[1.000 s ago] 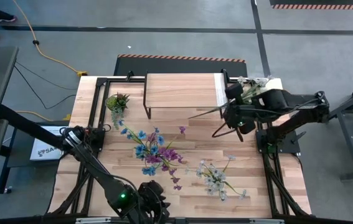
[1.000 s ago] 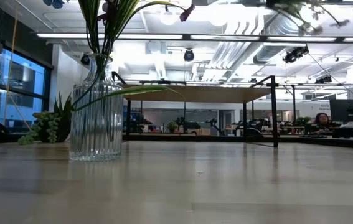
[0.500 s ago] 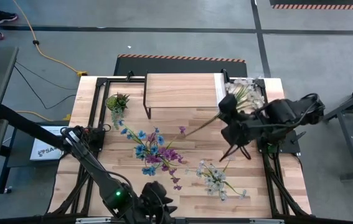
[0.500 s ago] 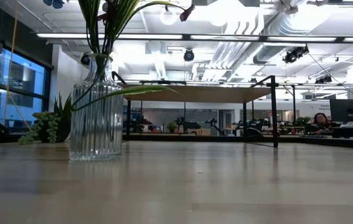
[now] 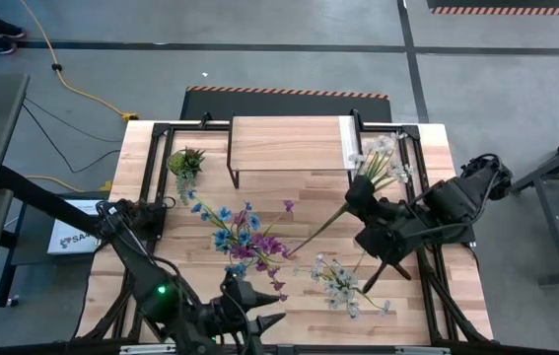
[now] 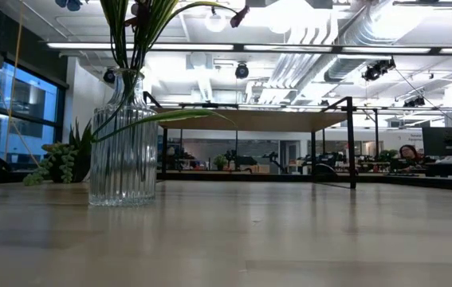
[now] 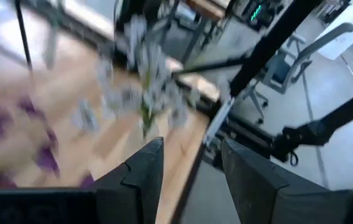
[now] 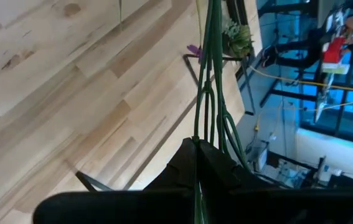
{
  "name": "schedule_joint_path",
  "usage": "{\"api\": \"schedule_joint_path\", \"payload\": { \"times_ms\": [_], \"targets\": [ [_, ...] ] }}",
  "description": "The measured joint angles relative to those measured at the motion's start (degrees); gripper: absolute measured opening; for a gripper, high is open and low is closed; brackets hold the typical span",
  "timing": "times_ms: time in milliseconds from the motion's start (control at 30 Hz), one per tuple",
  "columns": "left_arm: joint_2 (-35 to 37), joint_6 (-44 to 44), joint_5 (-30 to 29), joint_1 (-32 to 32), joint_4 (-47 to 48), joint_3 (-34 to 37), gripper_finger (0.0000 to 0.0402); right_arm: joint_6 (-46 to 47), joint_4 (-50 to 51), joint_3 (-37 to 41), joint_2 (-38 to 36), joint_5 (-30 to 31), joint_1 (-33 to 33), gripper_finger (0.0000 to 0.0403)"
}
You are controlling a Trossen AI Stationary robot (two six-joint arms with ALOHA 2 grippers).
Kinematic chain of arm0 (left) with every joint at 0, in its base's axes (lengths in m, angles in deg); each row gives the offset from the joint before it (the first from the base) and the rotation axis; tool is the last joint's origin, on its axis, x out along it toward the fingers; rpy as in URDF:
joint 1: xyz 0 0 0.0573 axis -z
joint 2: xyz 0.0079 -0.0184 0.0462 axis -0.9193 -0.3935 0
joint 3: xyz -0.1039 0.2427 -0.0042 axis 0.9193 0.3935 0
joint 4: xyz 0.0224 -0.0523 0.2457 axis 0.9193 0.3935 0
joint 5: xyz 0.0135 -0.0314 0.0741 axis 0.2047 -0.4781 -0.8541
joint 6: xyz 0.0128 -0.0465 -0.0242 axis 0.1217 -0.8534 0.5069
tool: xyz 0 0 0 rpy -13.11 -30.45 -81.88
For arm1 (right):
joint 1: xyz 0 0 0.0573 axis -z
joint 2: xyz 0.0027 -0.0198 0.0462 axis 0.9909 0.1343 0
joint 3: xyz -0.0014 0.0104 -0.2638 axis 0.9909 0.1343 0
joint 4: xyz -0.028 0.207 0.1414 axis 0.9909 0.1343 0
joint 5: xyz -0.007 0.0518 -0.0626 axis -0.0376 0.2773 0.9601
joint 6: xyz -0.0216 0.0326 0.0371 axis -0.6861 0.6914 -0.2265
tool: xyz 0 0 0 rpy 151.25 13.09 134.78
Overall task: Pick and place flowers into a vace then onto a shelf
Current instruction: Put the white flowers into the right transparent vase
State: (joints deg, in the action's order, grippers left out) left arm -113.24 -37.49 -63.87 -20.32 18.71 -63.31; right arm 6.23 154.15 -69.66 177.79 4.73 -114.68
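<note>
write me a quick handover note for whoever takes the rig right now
Right gripper: shut on the stems of a white flower spray, carried above the table's right side.
Left gripper: open, empty, at the table's near edge.
Done: a blue and purple bunch stands in the ribbed glass vase at table centre; a pale spray is near the front right.
Shelf: at the back, nothing on it.
Left: get the held spray into a vase, then the vases up onto the shelf.

Overhead looks down; low level; both see shelf [image 5: 289,141].
</note>
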Motion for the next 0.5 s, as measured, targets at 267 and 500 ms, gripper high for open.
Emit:
{"api": "schedule_joint_path", "payload": {
  "times_ms": [267,500],
  "targets": [
    [0.05,14.01,-5.05,-2.42,6.3,-9.44,0.0198,-0.98,-1.26,0.0,0.0,3.19,-1.9,0.0],
    [0.96,16.38,4.32,-10.59,7.95,-9.34,0.0198,-7.6,-9.64,0.0,0.0,4.19,-1.9,0.0]
  ]
}}
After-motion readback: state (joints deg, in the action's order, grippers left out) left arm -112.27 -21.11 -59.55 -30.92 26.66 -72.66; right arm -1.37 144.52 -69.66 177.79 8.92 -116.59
